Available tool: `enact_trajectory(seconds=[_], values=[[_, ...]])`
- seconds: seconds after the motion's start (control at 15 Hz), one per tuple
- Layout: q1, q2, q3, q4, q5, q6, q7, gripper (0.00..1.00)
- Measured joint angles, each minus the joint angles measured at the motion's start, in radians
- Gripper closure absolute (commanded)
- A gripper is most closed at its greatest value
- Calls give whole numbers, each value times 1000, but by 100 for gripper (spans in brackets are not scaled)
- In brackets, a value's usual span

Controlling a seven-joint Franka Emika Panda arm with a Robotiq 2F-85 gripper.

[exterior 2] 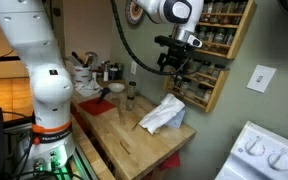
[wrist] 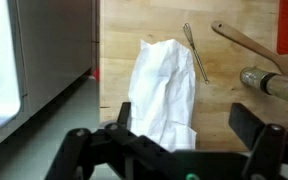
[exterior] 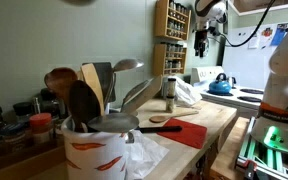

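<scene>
Tool point(exterior 2: 178, 75) wide open, empty, above one white cloth point(wrist: 164, 95) on desk point(exterior 2: 129, 142); one crock point(exterior: 96, 152) holds wooden spoons, spatulas; two wall racks point(exterior 2: 235, 55) full of spice jars.

An exterior view sits low on the counter point(exterior: 220, 116), close behind the utensil crock point(exterior: 96, 150), and looks along the wood to the white cloth point(exterior: 184, 93) far beyond it. An exterior view stands higher and further back, beside the robot's base point(exterior 2: 49, 130), facing the spice racks point(exterior 2: 220, 40) behind the white cloth point(exterior 2: 164, 115). The wrist view looks straight down on the white cloth point(wrist: 164, 90) from well above. All three views share the white cloth.
</scene>
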Motion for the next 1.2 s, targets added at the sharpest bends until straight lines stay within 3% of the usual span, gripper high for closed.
enact_trajectory(seconds=[0.53, 0.73, 1.0, 1.2], values=[[0, -2, 14, 6, 0, 4, -4, 0], [14, -24, 87, 20, 0, 12, 7, 0], [59, -72, 219, 20, -5, 27, 120, 0], [87, -93, 266, 9, -5, 26, 174, 0]])
